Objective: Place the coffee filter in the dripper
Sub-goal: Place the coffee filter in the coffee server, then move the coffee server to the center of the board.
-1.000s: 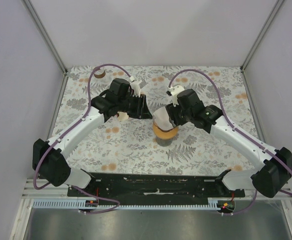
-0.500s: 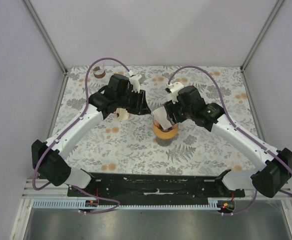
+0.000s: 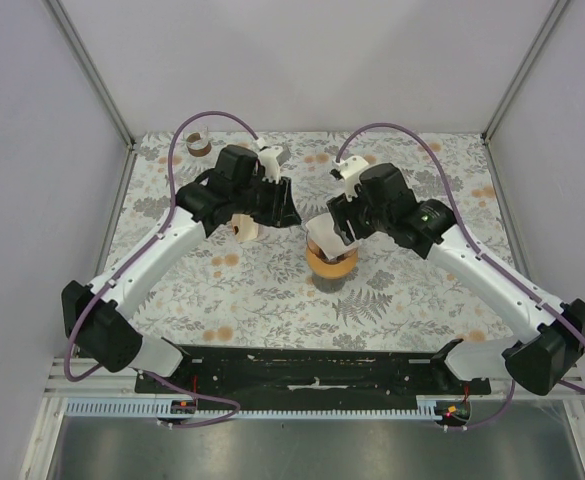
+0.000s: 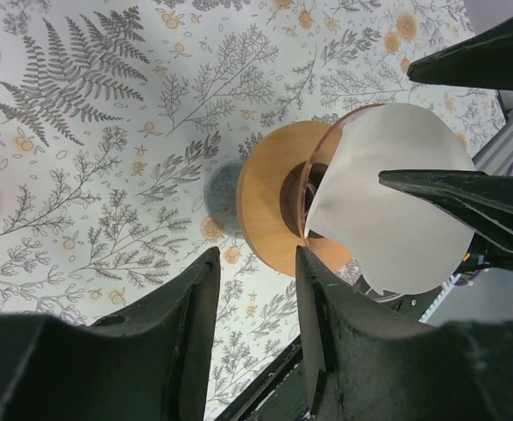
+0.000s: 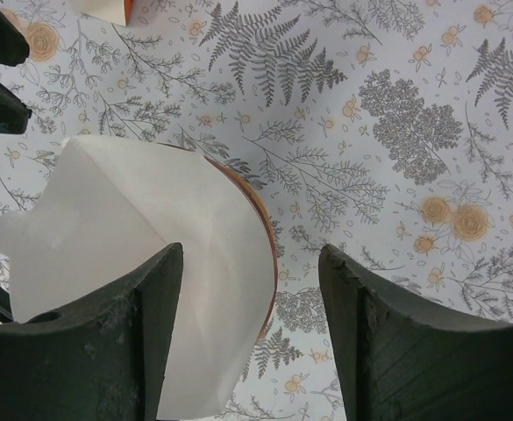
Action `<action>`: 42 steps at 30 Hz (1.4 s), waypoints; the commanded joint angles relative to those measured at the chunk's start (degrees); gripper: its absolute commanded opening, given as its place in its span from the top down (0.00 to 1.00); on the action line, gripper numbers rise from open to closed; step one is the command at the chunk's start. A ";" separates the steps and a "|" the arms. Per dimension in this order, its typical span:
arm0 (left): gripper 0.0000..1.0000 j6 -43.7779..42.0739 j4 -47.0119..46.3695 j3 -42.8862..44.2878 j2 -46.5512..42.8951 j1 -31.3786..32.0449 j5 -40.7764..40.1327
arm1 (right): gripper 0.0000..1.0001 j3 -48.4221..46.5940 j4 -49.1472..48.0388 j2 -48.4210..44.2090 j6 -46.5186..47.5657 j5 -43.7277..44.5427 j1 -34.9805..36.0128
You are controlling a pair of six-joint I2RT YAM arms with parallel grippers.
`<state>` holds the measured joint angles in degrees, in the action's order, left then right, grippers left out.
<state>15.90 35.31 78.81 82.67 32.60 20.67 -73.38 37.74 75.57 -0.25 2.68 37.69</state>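
- White paper against a wooden collar: showing the coffee filter [image 4: 396, 210] sitting in the dripper [image 4: 265, 210], with one rounded edge rising well above the amber rim.
- Showing the dripper standing upright on the fern-printed surface [image 4: 107, 132], between the two arms.
- Showing the left claw [image 4: 256, 263] hovering beside the dripper, fingers parted moderately and gripping nothing.
- Showing the right claw [image 5: 249, 259] hanging over the coffee filter, fingers spread wide and clamping nothing. Not telling whether one finger is touching the paper's edge.
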 commanded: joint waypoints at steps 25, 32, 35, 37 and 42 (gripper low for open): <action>0.37 -11.06 3.27 1.88 -7.00 -20.81 -2.57 | 0.35 15.55 -12.78 -4.84 63.78 -13.08 33.05; 0.32 -15.02 5.47 -0.05 -6.56 -25.91 -0.63 | 0.31 16.78 -13.03 8.79 72.14 2.75 35.87; 0.32 -15.81 4.95 -1.46 -6.47 -27.67 -0.36 | 0.30 18.97 -15.40 12.66 74.95 8.91 35.52; 0.32 -15.81 4.42 -2.34 -6.65 -28.47 -0.19 | 0.30 19.77 -16.38 14.95 75.40 10.85 34.47; 0.32 -17.48 3.80 -3.22 -6.65 -29.70 0.87 | 0.30 22.75 -20.23 17.94 76.62 13.66 32.01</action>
<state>2.33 40.60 75.92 77.19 3.60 19.33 -52.47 22.31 92.42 72.73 10.50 71.11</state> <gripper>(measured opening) 0.684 0.695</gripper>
